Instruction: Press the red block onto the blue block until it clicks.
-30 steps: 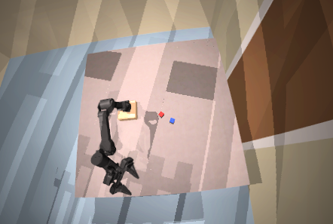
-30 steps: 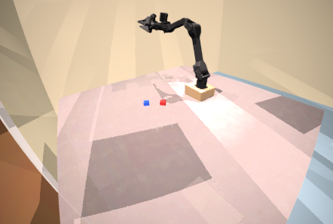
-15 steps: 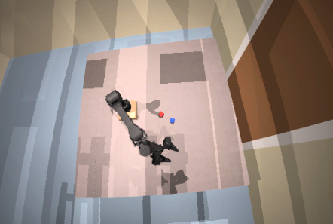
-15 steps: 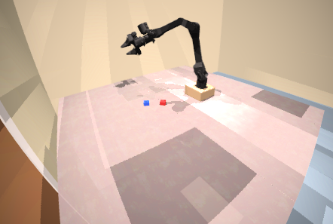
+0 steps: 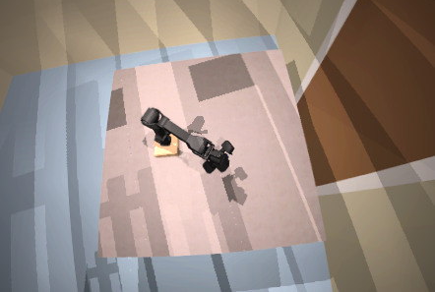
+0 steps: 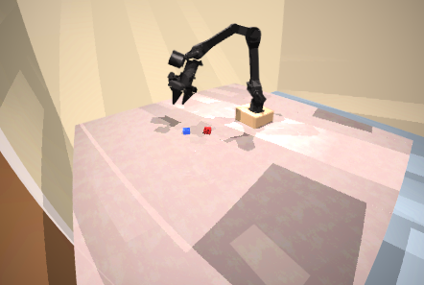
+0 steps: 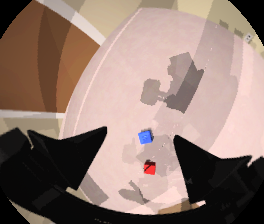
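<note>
Below the pincer (image 5: pixel 219 156) (image 6: pixel 179 102) (image 7: pixel 140 135), which is released and grasps nothing, lies the red block (image 6: pixel 207 130) (image 7: pixel 149 168), near the blue block (image 6: pixel 186 130) (image 7: pixel 145 137). The step seems to be the approach; next, the pincer should centre over the red block and descend.

A jointed matte-black robot arm (image 5: pixel 176 131) reaches diagonally from a small tan block-shaped base (image 5: pixel 166 152) across a square pinkish table top (image 5: pixel 197 221). Its black two-fingered gripper (image 5: pixel 217 166) hangs above the surface, its fingers seemingly apart, though the view is poor there. Dark shadows lie nearby; neither block can be made out.
</note>
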### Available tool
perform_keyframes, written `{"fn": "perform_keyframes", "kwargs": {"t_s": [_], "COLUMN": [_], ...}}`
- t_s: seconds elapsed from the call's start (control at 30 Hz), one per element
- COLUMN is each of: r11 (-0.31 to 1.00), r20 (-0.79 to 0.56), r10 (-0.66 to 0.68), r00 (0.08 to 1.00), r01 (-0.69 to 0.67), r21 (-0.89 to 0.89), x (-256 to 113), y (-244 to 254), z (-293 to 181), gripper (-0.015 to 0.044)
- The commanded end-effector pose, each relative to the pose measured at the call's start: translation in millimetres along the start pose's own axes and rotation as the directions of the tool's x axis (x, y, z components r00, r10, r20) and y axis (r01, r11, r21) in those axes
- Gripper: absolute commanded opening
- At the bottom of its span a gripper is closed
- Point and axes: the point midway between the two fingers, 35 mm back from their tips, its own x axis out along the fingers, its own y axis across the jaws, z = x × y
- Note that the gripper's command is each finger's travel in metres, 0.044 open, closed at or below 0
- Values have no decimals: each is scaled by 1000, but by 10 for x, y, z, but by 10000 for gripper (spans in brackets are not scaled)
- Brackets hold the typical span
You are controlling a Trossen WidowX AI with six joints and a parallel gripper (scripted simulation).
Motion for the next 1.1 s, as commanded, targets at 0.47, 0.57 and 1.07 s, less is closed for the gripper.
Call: {"fn": "perform_keyframes", "kwargs": {"t_s": [0.47,0.57,1.07], "r11": [920,920,920], "r20": [-292,-292,-292], "r10": [-355,-355,-355], "r00": [888,888,888], "r01": [276,276,276], "r21": [-279,-279,-279], "x": [150,358,532], "y": [-146,-234,-335], "z": [-1359,-1433,-1492], "gripper": [440,440,440]}}
